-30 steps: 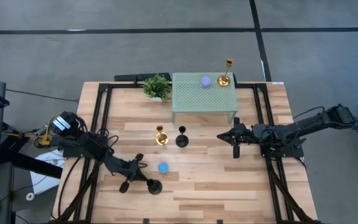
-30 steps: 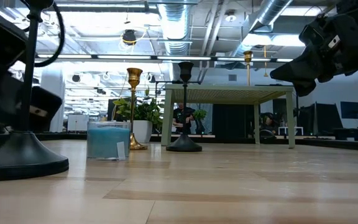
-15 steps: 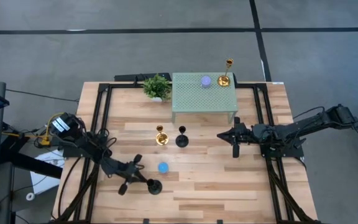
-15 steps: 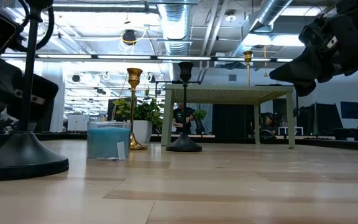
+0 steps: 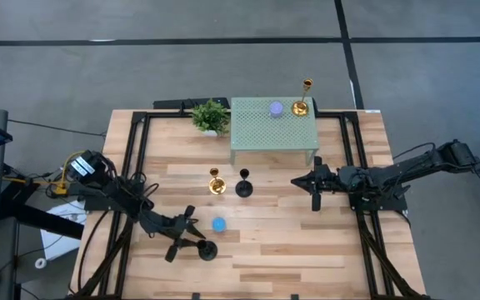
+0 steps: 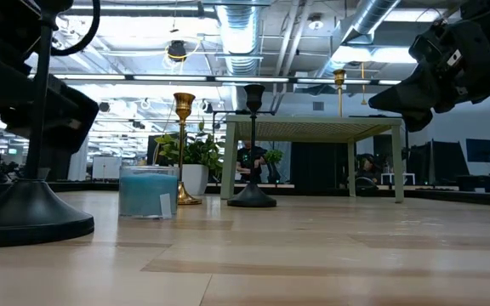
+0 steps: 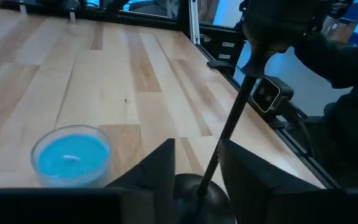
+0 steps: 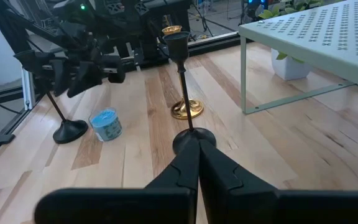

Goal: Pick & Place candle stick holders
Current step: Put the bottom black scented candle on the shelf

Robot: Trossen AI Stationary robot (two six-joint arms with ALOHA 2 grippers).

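A black stemmed holder (image 5: 207, 249) stands on its round base near the table's front left. Its stem (image 7: 224, 140) rises between the open fingers of my left gripper (image 7: 197, 171), and I see no finger on it. A low blue holder (image 5: 218, 224) sits just beyond. At mid-table a gold holder (image 5: 216, 182) and a second black one (image 5: 243, 185) stand side by side. My right gripper (image 5: 316, 204) hovers shut to their right, holding nothing. A purple holder (image 5: 276, 108) and another gold one (image 5: 303, 98) stand on the small green table (image 5: 261, 137).
A leafy plant in a white pot (image 5: 210, 115) stands left of the green table, at the far edge. Black frame rails (image 5: 132, 167) run along the table's left and right sides. Bare wood lies between the two arms along the near edge.
My left gripper has opened at the near black holder's stem. The holder stays upright on its base in the same spot. The gripper has also risen a little.
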